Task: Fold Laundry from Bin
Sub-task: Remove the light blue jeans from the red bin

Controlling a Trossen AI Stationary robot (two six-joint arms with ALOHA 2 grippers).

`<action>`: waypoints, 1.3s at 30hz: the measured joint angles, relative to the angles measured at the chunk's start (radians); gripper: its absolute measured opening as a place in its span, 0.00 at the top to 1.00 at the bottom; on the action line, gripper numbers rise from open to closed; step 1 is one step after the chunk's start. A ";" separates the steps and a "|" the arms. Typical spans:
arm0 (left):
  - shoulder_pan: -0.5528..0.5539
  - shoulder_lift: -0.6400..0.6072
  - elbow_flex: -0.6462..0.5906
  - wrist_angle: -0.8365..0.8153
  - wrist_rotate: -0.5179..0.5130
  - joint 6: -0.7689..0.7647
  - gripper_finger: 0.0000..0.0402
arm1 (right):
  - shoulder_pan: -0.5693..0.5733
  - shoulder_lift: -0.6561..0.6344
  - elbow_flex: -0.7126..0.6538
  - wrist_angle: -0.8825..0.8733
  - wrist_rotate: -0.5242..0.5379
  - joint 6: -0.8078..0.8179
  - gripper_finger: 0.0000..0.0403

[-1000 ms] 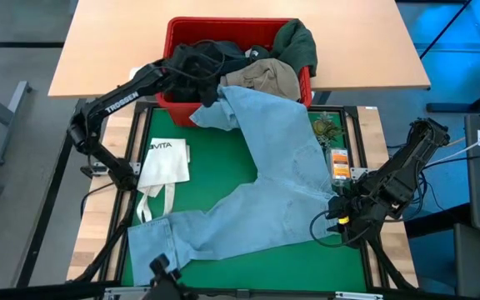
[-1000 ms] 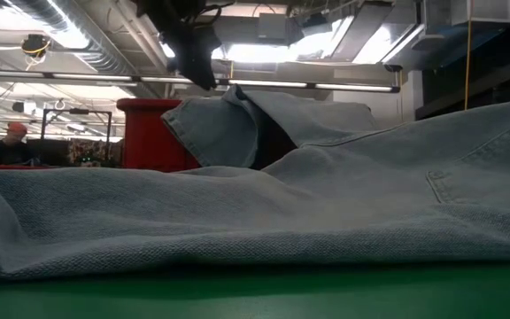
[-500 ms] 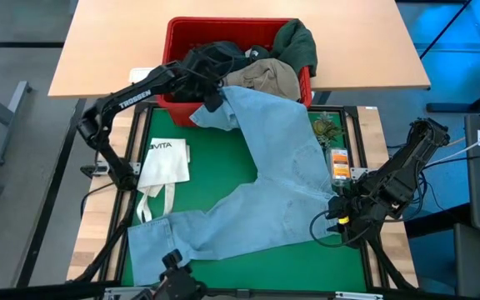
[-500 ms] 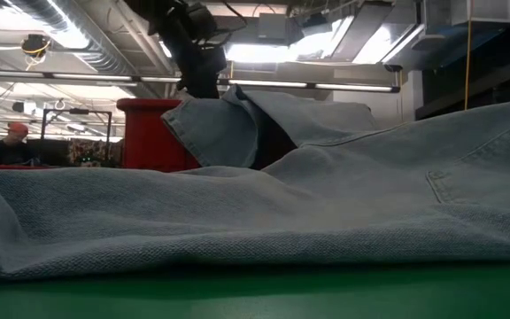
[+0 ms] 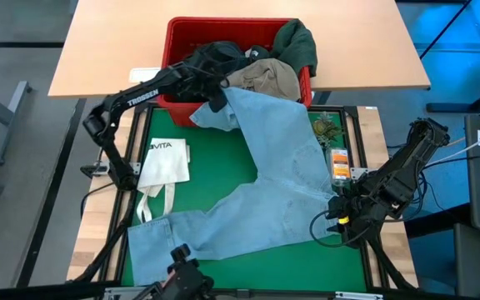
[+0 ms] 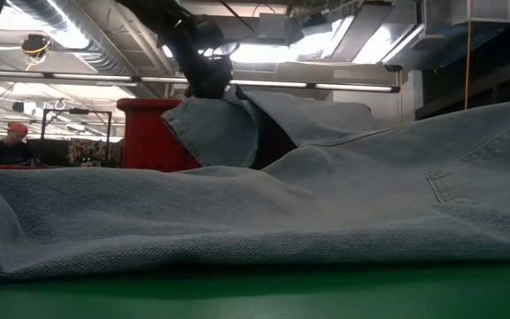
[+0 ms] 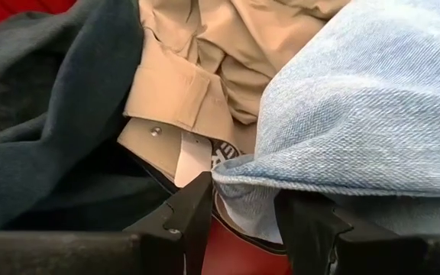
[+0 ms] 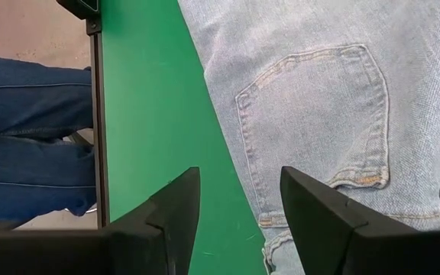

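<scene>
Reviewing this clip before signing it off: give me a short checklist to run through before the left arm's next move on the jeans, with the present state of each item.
1. Left gripper at the bin rim: ok.
2. Jeans edge between its open jaws: ok; not yet clamped.
3. Only denim in the jaws: cannot tell; the khaki garment lies right behind.
4. Jeans fully out of the bin: not ok; one end drapes over the rim.
5. Right gripper clear, open over the mat: ok.
6. White tote bag off the jeans: ok.
</scene>
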 joint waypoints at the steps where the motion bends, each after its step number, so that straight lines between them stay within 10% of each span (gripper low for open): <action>1: -0.001 0.002 0.000 0.000 0.000 0.000 0.66 | 0.000 0.000 0.000 0.000 0.000 0.000 0.55; 12: -0.018 0.002 0.000 0.000 -0.047 -0.007 0.97 | 0.000 0.000 0.000 0.000 0.039 -0.001 0.55; 39: -0.395 -0.028 0.342 -0.140 -0.155 -0.064 0.97 | 0.000 -0.035 0.001 0.170 0.586 -0.253 0.55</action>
